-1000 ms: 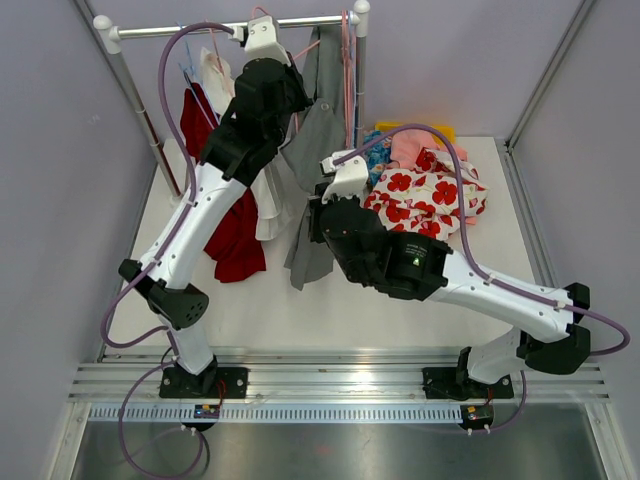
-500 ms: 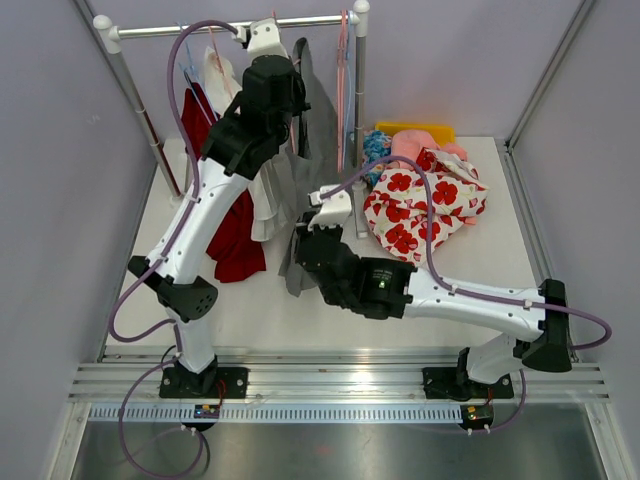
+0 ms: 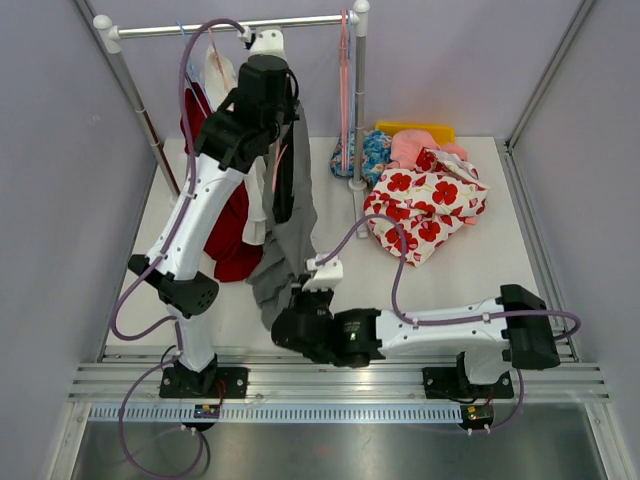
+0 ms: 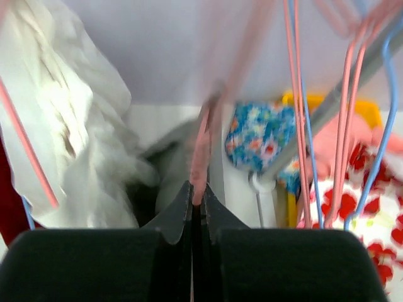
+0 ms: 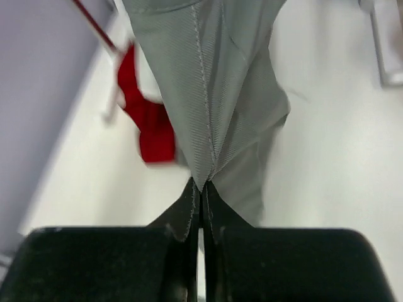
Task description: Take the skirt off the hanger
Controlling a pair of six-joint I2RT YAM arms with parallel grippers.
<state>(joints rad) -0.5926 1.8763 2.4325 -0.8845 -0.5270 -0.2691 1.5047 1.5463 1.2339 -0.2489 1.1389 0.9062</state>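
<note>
The grey skirt (image 3: 292, 235) hangs stretched from a pink hanger (image 3: 277, 165) down toward the near edge of the table. My left gripper (image 3: 280, 120) is high up below the rail, shut on the pink hanger (image 4: 201, 157); grey cloth (image 4: 176, 151) shows just behind it. My right gripper (image 3: 285, 318) is low near the front edge, shut on a pinched fold of the skirt (image 5: 208, 94), which rises taut from the jaws. The hanger's clips are hidden behind the left arm.
A clothes rail (image 3: 200, 28) spans the back, with a white garment (image 3: 215, 75), a red garment (image 3: 235, 245) and spare pink hangers (image 3: 346, 70). Its right post (image 3: 358, 110) stands mid-table. A pile of floral clothes (image 3: 425, 200) lies at the right.
My right gripper has pulled the skirt's lower end toward the near edge and leftward, stretching it. My left gripper has shifted the hanger left and a little down along the rail.
</note>
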